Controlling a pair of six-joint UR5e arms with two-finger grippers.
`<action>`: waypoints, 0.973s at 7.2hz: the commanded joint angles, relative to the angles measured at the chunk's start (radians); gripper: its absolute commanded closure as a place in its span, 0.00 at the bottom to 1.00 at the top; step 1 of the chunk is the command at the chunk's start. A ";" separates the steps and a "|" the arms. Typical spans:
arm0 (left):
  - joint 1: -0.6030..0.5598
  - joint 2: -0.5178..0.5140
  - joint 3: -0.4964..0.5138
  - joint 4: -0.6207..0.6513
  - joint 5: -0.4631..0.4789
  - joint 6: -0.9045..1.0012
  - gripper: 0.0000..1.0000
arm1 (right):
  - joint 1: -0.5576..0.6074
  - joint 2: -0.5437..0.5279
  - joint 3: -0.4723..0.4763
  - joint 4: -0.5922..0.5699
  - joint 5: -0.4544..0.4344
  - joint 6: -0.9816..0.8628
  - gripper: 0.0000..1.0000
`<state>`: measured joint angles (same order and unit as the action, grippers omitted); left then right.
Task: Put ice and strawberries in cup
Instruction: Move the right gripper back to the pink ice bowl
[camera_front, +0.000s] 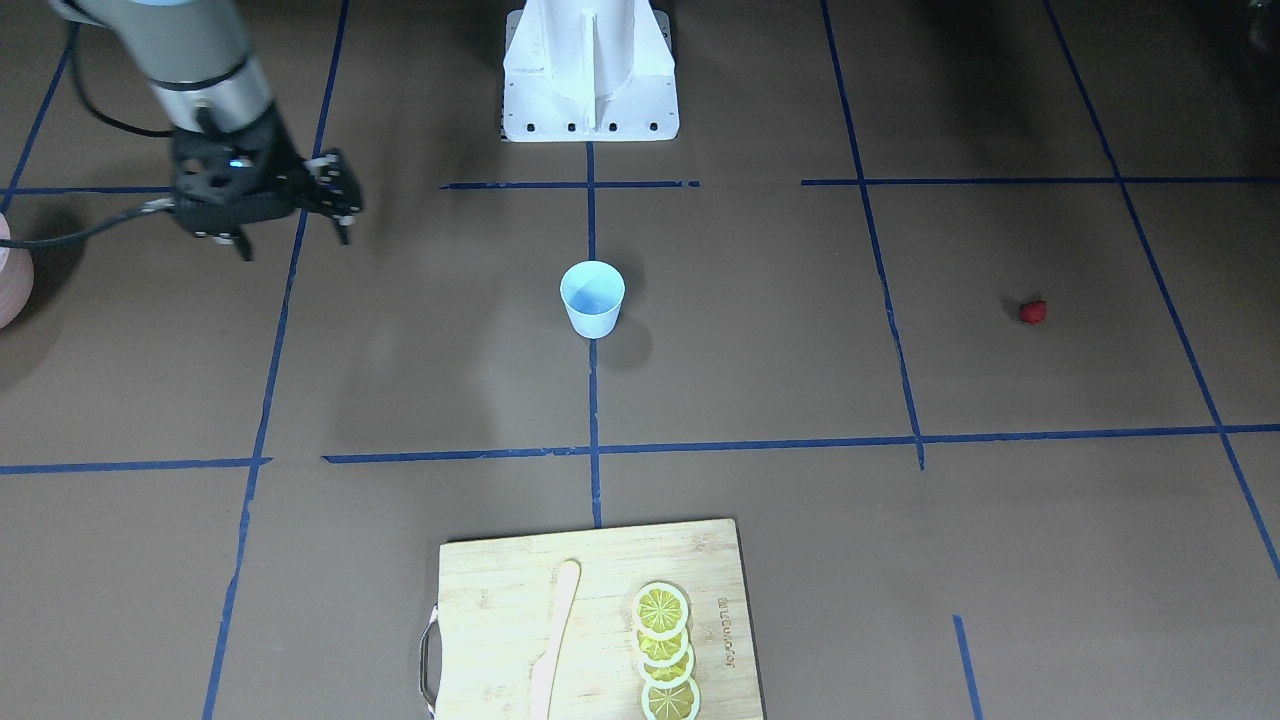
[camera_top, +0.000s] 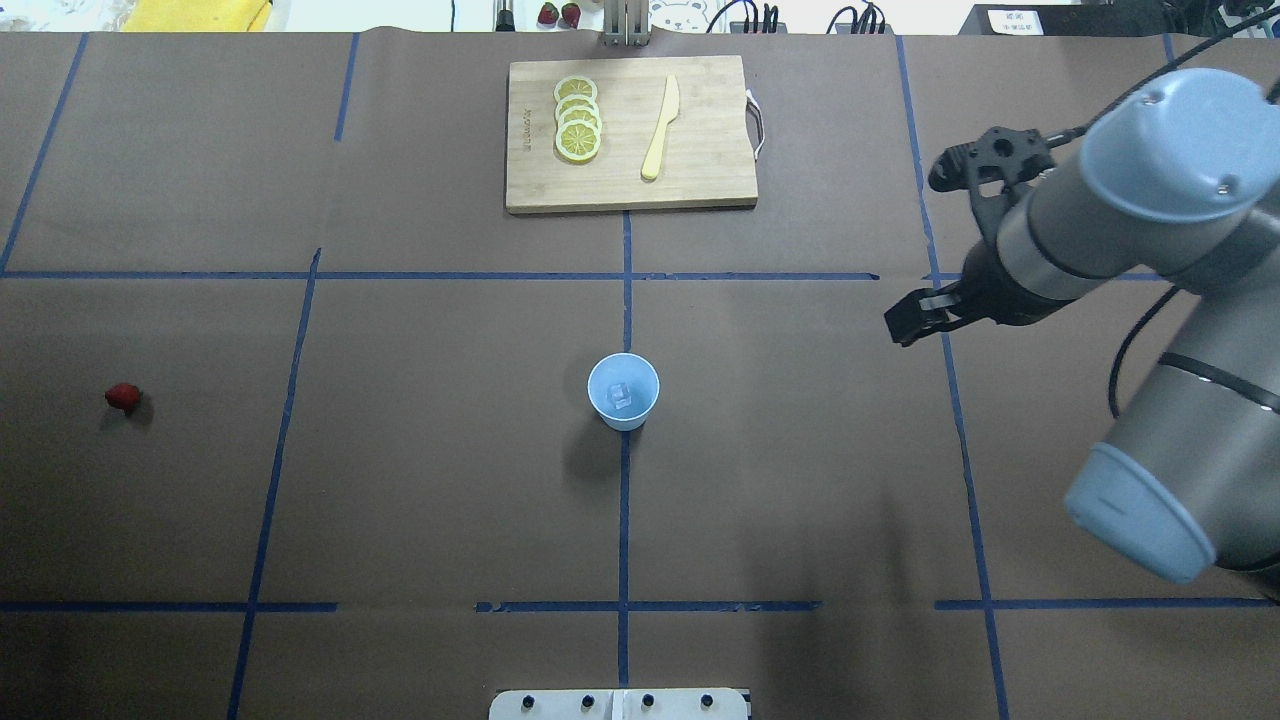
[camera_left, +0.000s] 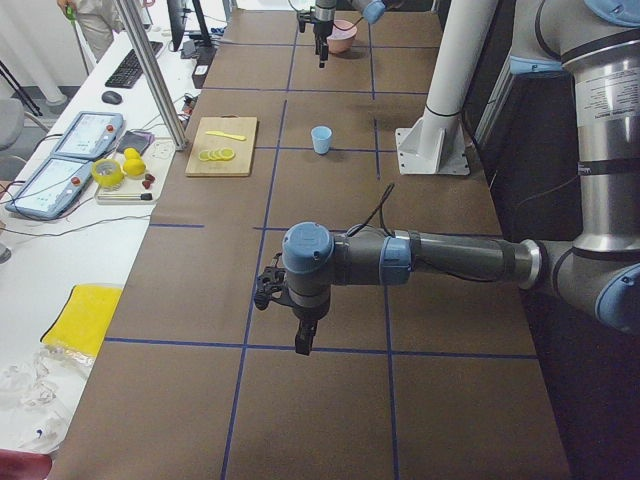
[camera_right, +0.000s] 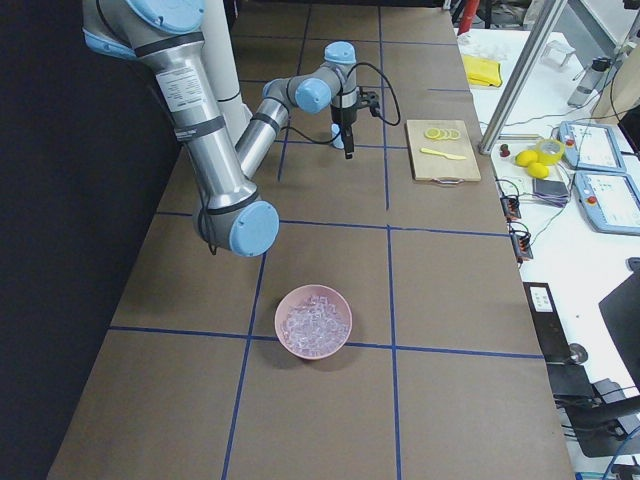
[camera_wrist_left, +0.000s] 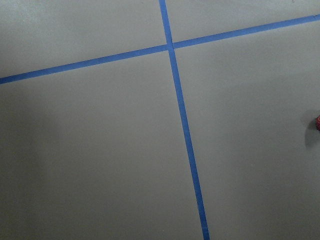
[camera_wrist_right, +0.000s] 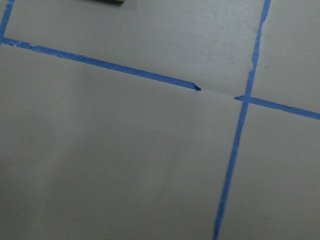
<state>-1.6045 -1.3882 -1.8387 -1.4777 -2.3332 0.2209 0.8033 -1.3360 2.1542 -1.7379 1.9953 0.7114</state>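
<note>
Over the table (camera_top: 800, 480) on the robot's right side, the right gripper (camera_top: 903, 326) is held off the surface. Its jaws are open. It is placed roughly between the cup (camera_top: 622, 390) at centre and the bowl (camera_right: 313, 322) of spare ice, well apart from both.

The left gripper (camera_left: 303, 343) is seen only from the side, so its state cannot be told. The strawberry (camera_top: 123, 397) is caught at the edge of its wrist view, loose on the table and far from the cup.

Done: one ice cube (camera_top: 620, 397) is seen in the cup. Left: the strawberry is to be picked up and dropped in, and possibly more ice.
</note>
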 joint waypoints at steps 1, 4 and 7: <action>0.000 0.000 0.001 0.000 0.000 0.000 0.00 | 0.141 -0.280 0.000 0.261 0.124 -0.180 0.01; 0.000 0.001 -0.002 0.000 0.000 0.000 0.00 | 0.375 -0.485 -0.123 0.389 0.241 -0.560 0.01; 0.000 0.003 -0.005 0.000 0.000 0.000 0.00 | 0.438 -0.532 -0.310 0.589 0.272 -0.642 0.01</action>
<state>-1.6051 -1.3858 -1.8427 -1.4773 -2.3332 0.2209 1.2258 -1.8477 1.9307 -1.2611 2.2609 0.0815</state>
